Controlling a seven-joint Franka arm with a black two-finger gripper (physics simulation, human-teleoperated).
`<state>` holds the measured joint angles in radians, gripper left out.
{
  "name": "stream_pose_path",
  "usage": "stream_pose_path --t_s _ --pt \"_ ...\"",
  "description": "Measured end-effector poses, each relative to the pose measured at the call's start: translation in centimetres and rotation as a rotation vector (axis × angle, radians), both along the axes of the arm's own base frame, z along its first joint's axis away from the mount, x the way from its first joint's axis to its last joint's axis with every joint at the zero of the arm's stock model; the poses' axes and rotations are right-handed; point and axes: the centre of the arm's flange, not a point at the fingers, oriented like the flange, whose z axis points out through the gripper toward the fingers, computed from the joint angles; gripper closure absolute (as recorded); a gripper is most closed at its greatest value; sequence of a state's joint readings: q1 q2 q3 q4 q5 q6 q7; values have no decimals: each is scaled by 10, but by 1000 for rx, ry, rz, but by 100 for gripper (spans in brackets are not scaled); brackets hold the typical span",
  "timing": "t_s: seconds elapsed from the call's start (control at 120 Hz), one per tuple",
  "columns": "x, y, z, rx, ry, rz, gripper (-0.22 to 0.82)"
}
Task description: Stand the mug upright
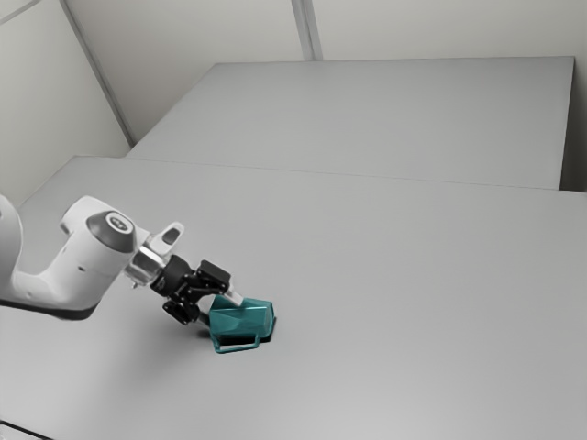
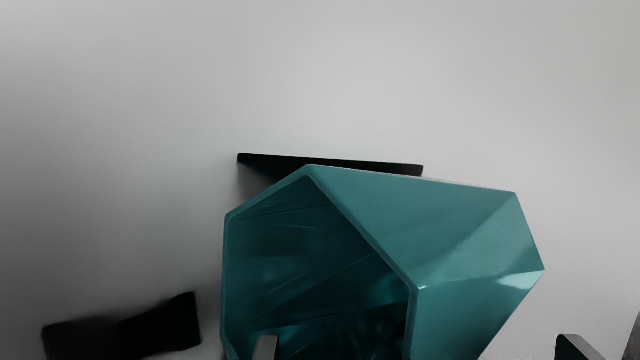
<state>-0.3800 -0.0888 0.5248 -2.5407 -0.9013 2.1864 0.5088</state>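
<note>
The teal mug lies on its side on the table, its handle toward the exterior view's bottom. My gripper is at the mug's end nearest the arm, with one light fingertip over its upper side. In the wrist view the faceted mug shows its dark, hollow mouth. The gripper stands open there, fingertips wide apart: one overlaps the mouth, the other is past the outer wall. Whether either touches the mug, I cannot tell.
The grey table extends around the mug. Behind it is another grey surface, with pale walls beyond. A dark cable crosses the exterior view's lower left corner. Dark shadows lie beside the mug in the wrist view.
</note>
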Motion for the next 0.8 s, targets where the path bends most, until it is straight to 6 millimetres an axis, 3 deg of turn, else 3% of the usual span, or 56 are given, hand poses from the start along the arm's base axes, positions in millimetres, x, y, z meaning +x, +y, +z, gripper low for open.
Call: stream_pose_path --t_s 0.108,0.317,0.442,0.8 --pt "-3 -3 -3 -33 -31 -22 2" --pt "-4 -4 -3 -56 -95 -75 44" --pt "-4 -3 -2 -55 -128 -104 58" --pt "2 -12 8 -42 -206 -184 74"
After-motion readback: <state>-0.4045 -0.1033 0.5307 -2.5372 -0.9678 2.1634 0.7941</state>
